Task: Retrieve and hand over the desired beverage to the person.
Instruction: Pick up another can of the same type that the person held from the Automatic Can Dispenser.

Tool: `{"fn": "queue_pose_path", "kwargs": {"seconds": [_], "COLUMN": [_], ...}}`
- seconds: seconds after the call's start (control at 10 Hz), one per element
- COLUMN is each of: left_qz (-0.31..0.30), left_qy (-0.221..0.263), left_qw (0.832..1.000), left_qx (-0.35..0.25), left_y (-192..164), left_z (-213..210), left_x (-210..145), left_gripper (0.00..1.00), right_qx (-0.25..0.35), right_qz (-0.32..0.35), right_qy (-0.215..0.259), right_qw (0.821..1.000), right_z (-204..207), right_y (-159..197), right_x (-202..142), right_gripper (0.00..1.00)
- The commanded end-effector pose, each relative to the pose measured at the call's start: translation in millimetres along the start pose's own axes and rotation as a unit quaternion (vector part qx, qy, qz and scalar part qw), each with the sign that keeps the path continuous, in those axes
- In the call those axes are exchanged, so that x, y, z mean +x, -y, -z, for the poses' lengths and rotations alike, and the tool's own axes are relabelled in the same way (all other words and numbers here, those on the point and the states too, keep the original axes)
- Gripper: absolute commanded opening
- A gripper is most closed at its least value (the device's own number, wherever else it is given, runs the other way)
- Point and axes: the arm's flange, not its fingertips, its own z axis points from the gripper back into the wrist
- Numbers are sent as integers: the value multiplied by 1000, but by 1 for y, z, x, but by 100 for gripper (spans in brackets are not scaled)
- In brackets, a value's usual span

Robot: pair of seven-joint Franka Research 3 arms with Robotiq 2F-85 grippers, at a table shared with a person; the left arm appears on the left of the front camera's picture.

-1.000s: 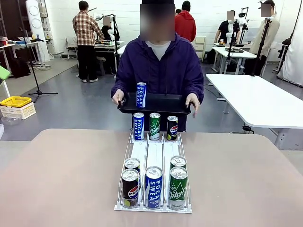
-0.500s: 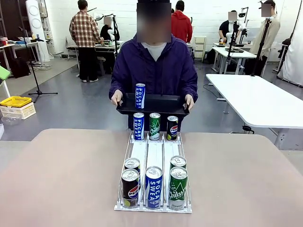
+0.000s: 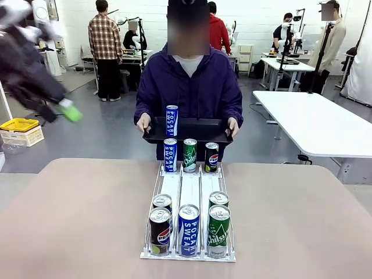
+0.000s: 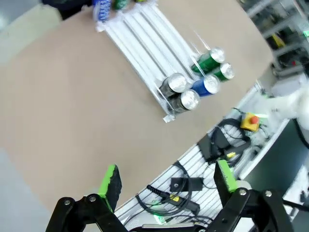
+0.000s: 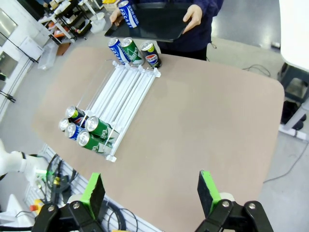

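The person (image 3: 189,81) in a dark purple jacket stands at the far side. Both hands hold a black tray (image 3: 192,130) with one blue Pocari Sweat can (image 3: 172,120) upright on it. A white wire rack (image 3: 189,189) lies on the table. Three cans stand at its far end (image 3: 190,155) and several at its near end (image 3: 188,229): Pepsi, Pocari Sweat and green Chilsung. My left gripper (image 3: 67,109) is a blur high at the upper left, well above the table. It stands open and empty (image 4: 169,179) over the table's near edge. My right gripper (image 5: 151,192) is open and empty too, high above the table.
The rack (image 5: 120,104) runs down the middle of the tan table (image 3: 75,215), with bare surface on both sides. Cables and equipment (image 4: 193,186) sit below the table's near edge. A white table (image 3: 317,125) stands at the right, and other people stand farther back.
My left arm has swung into the front view at the upper left, blurred by motion. The person has shifted slightly left with the tray. The cans in the rack have not moved.
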Motion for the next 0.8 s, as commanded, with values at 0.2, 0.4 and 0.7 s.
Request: {"fn": "queue_pose_path", "kwargs": {"seconds": [0.2, 0.4, 0.7], "left_qz": [-111, -180, -170], "left_qy": [-123, -120, -124], "left_qw": [969, 962, 961], "left_qx": [181, 168, 178], "left_y": [90, 109, 111], "left_z": [106, 153, 166], "left_x": [47, 47, 38], "left_gripper": [100, 100, 100], "right_qx": [19, 19, 19], "right_qz": [-5, -5, -5], "right_qy": [8, 8, 8], "right_qw": [1000, 1000, 1000], "right_z": [1, 1, 1], "right_y": [1, 1, 1], "right_x": [2, 2, 2], "right_gripper": [100, 100, 100]}}
